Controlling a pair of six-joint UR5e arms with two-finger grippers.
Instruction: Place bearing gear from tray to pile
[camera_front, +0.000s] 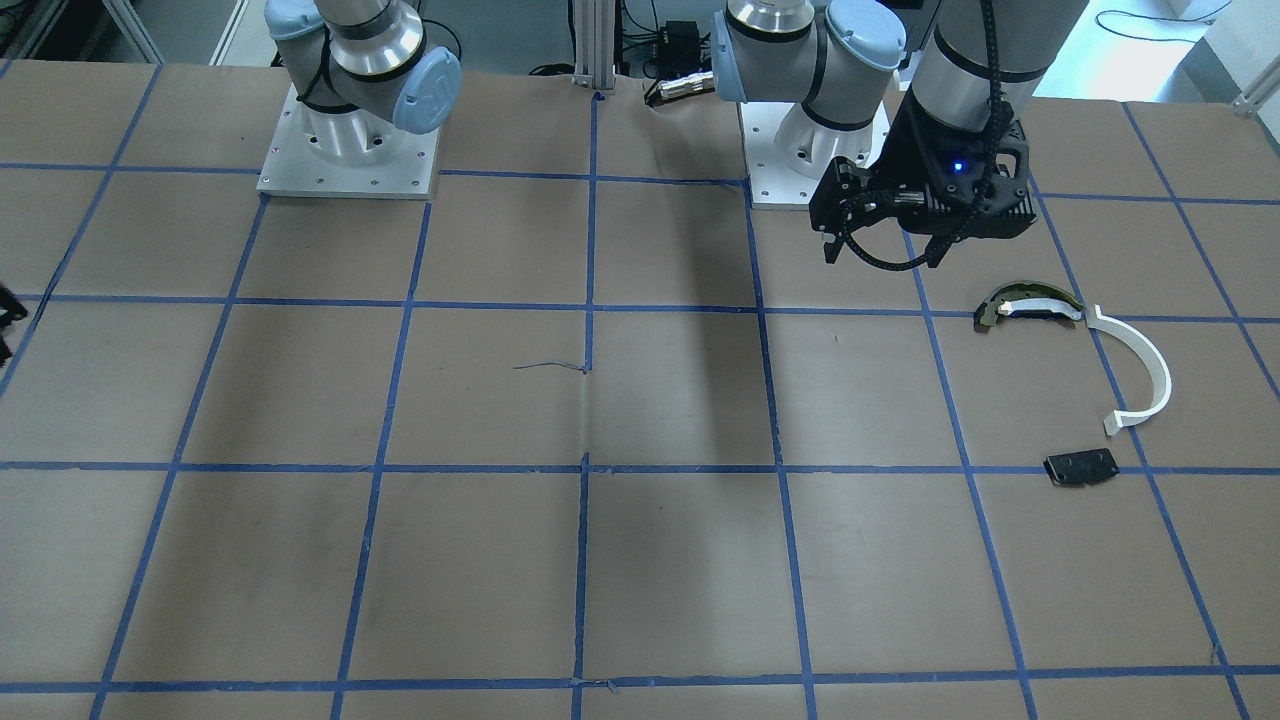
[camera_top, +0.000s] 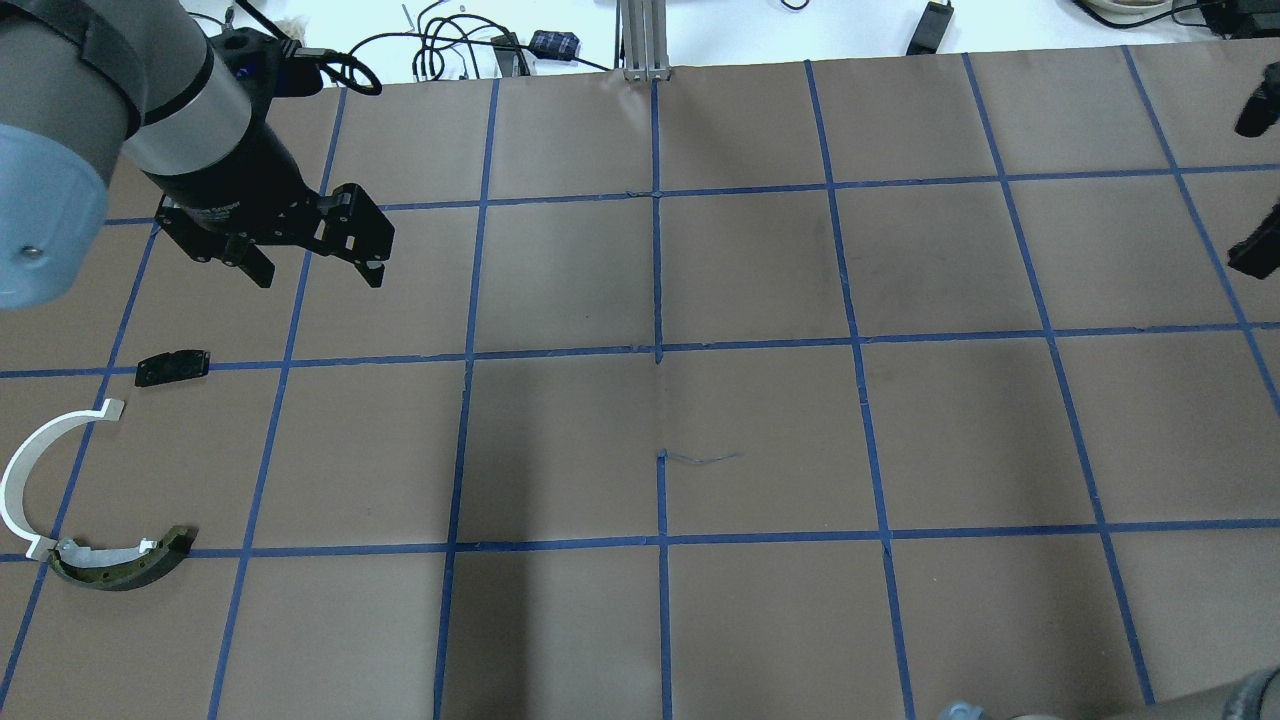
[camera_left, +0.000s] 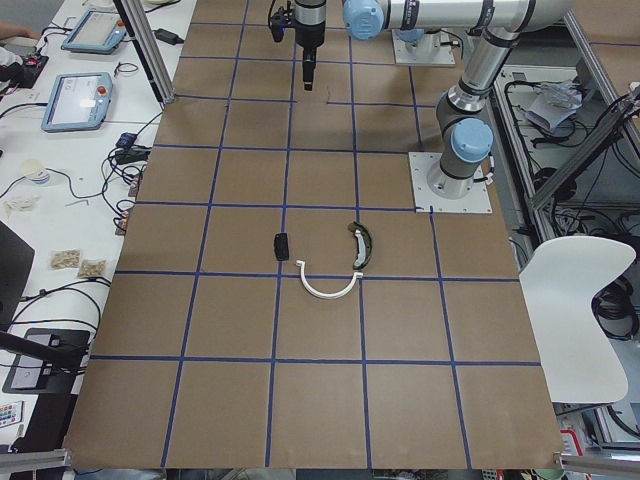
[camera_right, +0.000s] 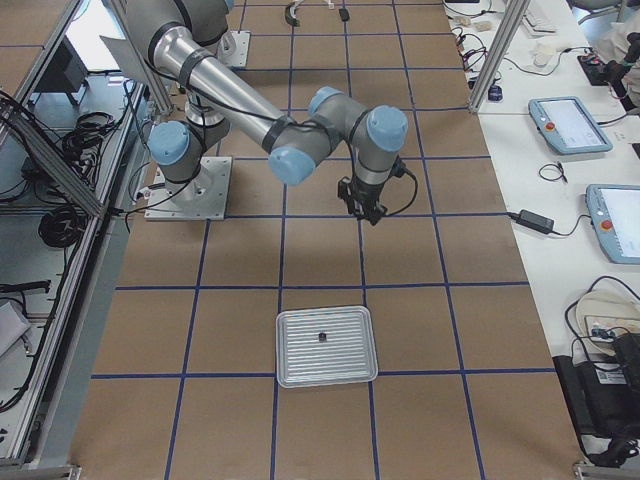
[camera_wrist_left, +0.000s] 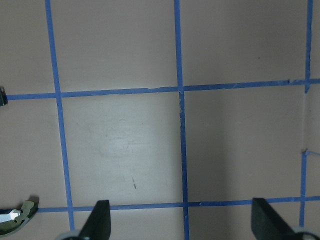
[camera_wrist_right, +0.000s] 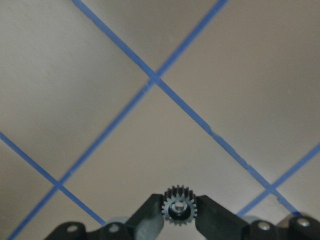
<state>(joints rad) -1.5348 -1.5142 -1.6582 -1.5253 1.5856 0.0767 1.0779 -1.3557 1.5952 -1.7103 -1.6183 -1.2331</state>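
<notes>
Right wrist-mounted view: the right pincer (camera_wrist_right: 179, 215) is pinching the bearing gear (camera_wrist_right: 179, 205) across its toothed rim, one finger on each side. The gear sits face-on to the cam w/ a pale, shiny bearing in the hub.

Exterior right view puts that pincer (camera_right: 362, 208) above the bench (camera_right: 450, 300), off the tray (camera_right: 280, 345) and well apart from the pile (camera_left: 330, 291) at the far end. One small dark part (camera_right: 321, 337) lies in the tray, too small to ID.

The pile is a white half-ring arc (camera_top: 20, 480), an olive curved piece (camera_top: 120, 565) touching the arc's end, and a flat black plate (camera_top: 172, 366) near by.

The left pincer (camera_top: 315, 270) hangs near the pile, spread wide w/ nothing between its fingers.

Handling, my read:
- The gear is tiny, light and stiff, prob. not fragile.
- The teeth give the pads some bite, but it's round, so an off-centre squeeze could let it pivot or pop out.
- The best hold is the current one, across the full dia., pads on opposite teeth and clear of the hub.
- It may roll if released on edge, so I'd set it down low and flat.

Writing/brands: none I can read on the gear, tray or pile parts in any view.
</notes>
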